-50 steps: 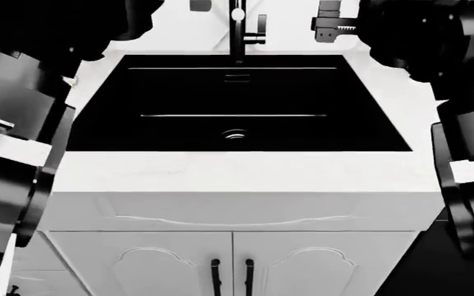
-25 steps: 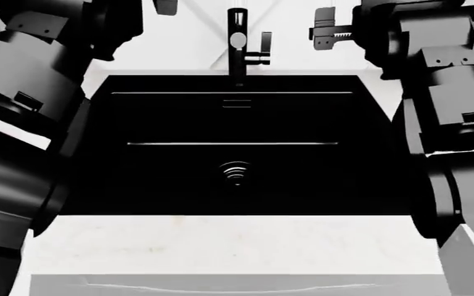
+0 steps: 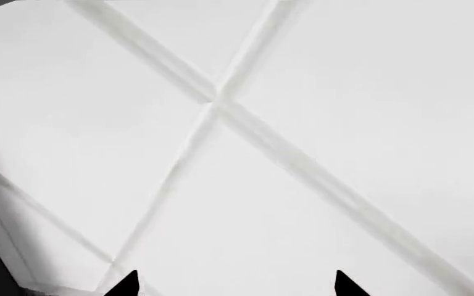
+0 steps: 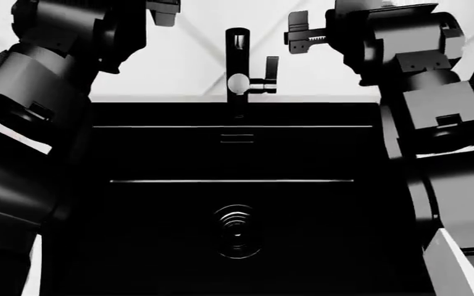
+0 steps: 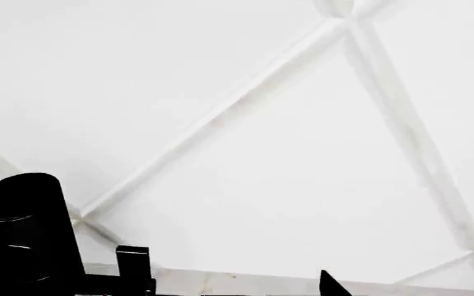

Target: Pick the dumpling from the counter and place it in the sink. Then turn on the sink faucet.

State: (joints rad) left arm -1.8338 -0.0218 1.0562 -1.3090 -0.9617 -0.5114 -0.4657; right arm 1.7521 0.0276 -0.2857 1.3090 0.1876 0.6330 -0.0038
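The black sink [image 4: 163, 203] fills the head view, with its ringed drain [image 4: 237, 231] and slot overflow [image 4: 237, 138]. The black sink faucet [image 4: 237, 58] stands behind it, its short side lever [image 4: 270, 65] on the right. The dumpling is not in view. Only a strip of the white counter [image 4: 163, 97] shows behind the basin. My left gripper [image 4: 165, 11] is raised left of the faucet, open and empty, facing the white tiled wall [image 3: 237, 287]. My right gripper [image 4: 301, 32] is raised just right of the faucet, open and empty; the faucet post [image 5: 27, 228] shows in its wrist view.
A white wall with diagonal tile seams [image 4: 187, 55] rises behind the sink. My two bulky black arms [image 4: 31, 123] flank the basin and cover its left and right rims.
The head view has moved forward and down over the sink. The cabinet front and front counter have left the view, and the basin and drain look larger. Both grippers stay raised by the faucet.
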